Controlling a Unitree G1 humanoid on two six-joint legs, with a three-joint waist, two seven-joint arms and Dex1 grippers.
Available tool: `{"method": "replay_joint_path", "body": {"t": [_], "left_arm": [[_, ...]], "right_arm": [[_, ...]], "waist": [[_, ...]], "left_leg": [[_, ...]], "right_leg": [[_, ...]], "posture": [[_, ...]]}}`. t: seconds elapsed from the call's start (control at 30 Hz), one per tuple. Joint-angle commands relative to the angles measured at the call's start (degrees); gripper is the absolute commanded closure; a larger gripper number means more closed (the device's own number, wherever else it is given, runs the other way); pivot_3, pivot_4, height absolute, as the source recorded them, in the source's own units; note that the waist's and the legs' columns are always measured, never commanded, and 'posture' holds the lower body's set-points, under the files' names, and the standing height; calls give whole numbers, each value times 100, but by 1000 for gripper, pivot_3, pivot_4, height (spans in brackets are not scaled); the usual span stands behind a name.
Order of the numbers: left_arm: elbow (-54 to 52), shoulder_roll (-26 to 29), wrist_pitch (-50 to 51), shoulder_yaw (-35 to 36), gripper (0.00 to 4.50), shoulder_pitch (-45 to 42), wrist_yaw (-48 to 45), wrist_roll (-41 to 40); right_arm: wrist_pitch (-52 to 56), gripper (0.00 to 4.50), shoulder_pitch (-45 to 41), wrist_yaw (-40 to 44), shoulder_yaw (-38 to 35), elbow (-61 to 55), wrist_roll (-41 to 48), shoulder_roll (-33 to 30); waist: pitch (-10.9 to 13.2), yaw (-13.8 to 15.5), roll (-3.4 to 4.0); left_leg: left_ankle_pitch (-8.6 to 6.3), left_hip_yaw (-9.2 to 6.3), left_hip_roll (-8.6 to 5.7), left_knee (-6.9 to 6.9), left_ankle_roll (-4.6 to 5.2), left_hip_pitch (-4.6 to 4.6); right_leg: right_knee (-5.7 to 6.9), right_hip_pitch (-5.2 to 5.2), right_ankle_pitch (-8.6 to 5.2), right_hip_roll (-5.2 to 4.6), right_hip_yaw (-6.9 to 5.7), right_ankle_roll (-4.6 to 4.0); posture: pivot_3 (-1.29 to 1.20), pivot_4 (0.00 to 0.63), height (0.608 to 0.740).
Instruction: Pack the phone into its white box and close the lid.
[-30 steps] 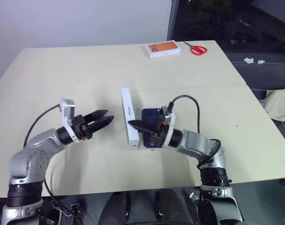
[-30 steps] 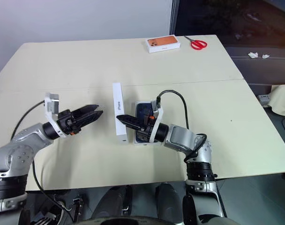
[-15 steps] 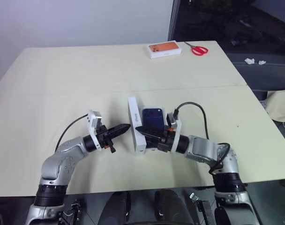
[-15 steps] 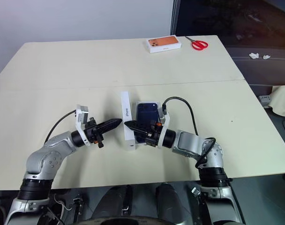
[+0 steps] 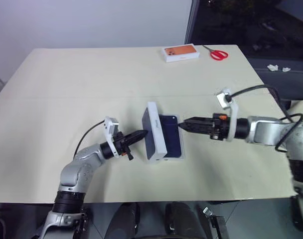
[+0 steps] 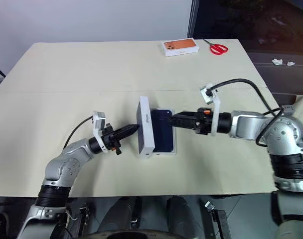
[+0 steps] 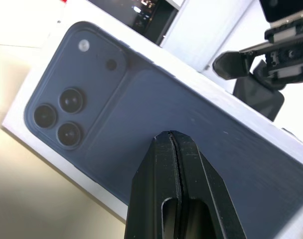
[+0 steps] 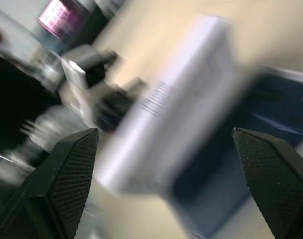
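Beside tilted lid (image 5: pixel 154 130), left tool (image 5: pixel 140 135) level, shut

Head eyes are looking down over the table (image 5: pixel 67 74); both wrist cameras are facing the lid (image 7: pixel 156 124) closely from opposite sides.

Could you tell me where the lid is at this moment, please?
In the left eye view, the lid stands tilted on edge near the table's middle, along the left side of the phone, between the left gripper and the right gripper.
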Motion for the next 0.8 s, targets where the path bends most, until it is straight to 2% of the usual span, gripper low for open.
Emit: {"method": "replay_joint_path", "body": {"t": [0.03, 0.23, 0.4, 0.5, 0.6, 0.63, 0.67, 0.73, 0.8], "left_arm": [[52, -152, -145, -161, 4500, -160, -60, 80], [332, -529, -297, -296, 4500, -499, 67, 253], [78, -354, -161, -124, 4500, -414, 87, 162], [-154, -34, -62, 54, 4500, -230, 68, 83], [-440, 270, 131, 170, 4500, -24, 59, -8], [-567, 395, 255, 236, 4500, 60, 53, -76], [-674, 502, 367, 294, 4500, 130, 56, -130], [-861, 829, 666, 332, 4500, 324, 75, -140], [-922, 1025, 858, 296, 4500, 439, 113, -138]], "right_arm": [[-297, 37, -84, 351, -57, -25, -427, 207], [-998, 37, -178, 197, 183, 16, -1750, 709], [-1847, 37, -85, 393, 529, -54, -2952, 773], [-1979, 843, -52, 472, 533, -17, -3229, 869], [-2103, 2300, 6, 611, 568, -64, -3473, 908], [-2137, 3000, 24, 638, 579, -82, -3562, 919], [-2198, 3265, 40, 661, 594, -92, -3669, 924], [-2513, 4293, 97, 751, 712, -84, -4019, 908], [-2733, 4447, 136, 831, 797, -58, -4276, 911]], "waist": [[0, -13, 0], [1, 10, -1], [1, -3, -1], [1, -15, -1], [1, -3, 0], [1, -3, 0], [2, -2, 0], [2, -3, 0], [3, 3, 2]], "left_leg": [[0, 2, 0, 0, 0, 0], [0, -1, 0, 0, 0, 0], [0, -1, -3, 0, -1, 0], [0, -2, -1, -1, -1, 0], [0, -2, 0, -2, -2, 1], [0, -2, 0, -2, -1, 1], [0, -2, 0, -1, -1, 1], [0, -2, -1, -2, -2, 1], [0, -2, -2, -2, -2, 1]], "right_leg": [[0, -1, 0, 0, 2, 0], [2, -2, 1, -1, 2, 0], [1, -4, 1, -4, 2, 0], [2, -5, 1, -3, 2, 0], [3, -6, 1, -3, 3, 0], [3, -6, 1, -3, 3, 0], [3, -5, 1, -4, 3, 0], [1, -4, 1, -7, 4, -1], [1, -4, 1, -7, 4, -1]], "posture": [[0, 150, 740], [0, 150, 740], [0, 150, 740], [0, 150, 740], [0, 150, 740], [0, 150, 740], [0, 150, 740], [0, 150, 740], [0, 150, 740]]}}
